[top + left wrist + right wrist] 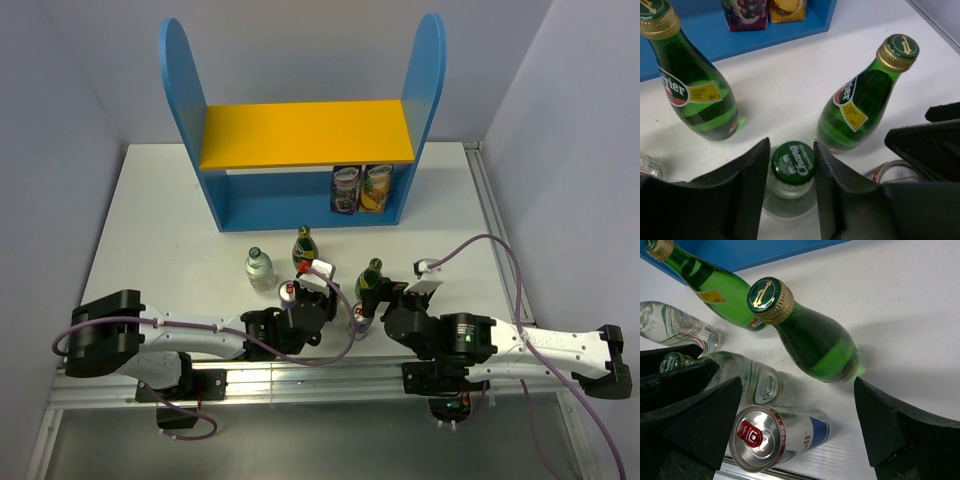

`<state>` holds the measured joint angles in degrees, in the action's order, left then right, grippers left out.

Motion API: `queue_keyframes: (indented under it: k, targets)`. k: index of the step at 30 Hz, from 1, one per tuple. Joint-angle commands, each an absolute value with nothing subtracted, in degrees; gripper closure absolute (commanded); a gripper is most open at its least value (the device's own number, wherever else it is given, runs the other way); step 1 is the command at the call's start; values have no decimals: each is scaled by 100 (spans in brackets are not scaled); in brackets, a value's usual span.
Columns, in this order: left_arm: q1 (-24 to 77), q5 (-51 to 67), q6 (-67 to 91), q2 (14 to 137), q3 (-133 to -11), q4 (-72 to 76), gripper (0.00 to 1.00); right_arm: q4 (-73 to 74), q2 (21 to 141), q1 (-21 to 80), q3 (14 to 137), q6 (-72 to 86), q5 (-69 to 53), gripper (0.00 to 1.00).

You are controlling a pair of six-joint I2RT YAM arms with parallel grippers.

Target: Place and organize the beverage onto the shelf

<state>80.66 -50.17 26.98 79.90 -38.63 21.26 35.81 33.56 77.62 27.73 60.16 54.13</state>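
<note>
The blue shelf (300,210) with its yellow upper board stands at the back. My left gripper (318,290) is closed around the green cap and neck of a clear glass bottle (793,162) that stands on the table; in the left wrist view the gripper (790,146) has a finger tight on each side of the cap. Two dark green bottles (304,247) (370,280) stand beyond it. A second clear bottle (259,268) stands to the left. My right gripper (385,302) is wide open (798,385) over a blue-silver can (775,437). Another can (289,292) stands by the left gripper.
Two fruit-printed containers (346,188) (376,188) stand at the right of the shelf's lower tier. The two grippers are close together, with the bottles and cans crowded between them. A metal rail (330,380) runs along the table's near edge.
</note>
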Motion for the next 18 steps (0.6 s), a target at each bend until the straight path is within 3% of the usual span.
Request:
queue_keyframes:
  k: [1,2,4,8,18]
  targets:
    - [8042,-5124,2663,8121,-4183,2320,58,3401,3296,7752,2751,6029,5528,0]
    - [8042,-5141,2689,8191,-4244,2268,69,3375,3278,7743,2742,6012,5520,0]
    - [8033,-5168,2733,8244,-4306,2224,74,3366,3252,7752,2733,6003,5511,0]
    - [8025,-5247,2865,8332,-4394,2075,100,3314,3156,7752,2690,5950,5484,0]
    - [8024,-5405,2751,8051,-4666,1574,100,3270,3059,7752,2646,5898,5476,0]
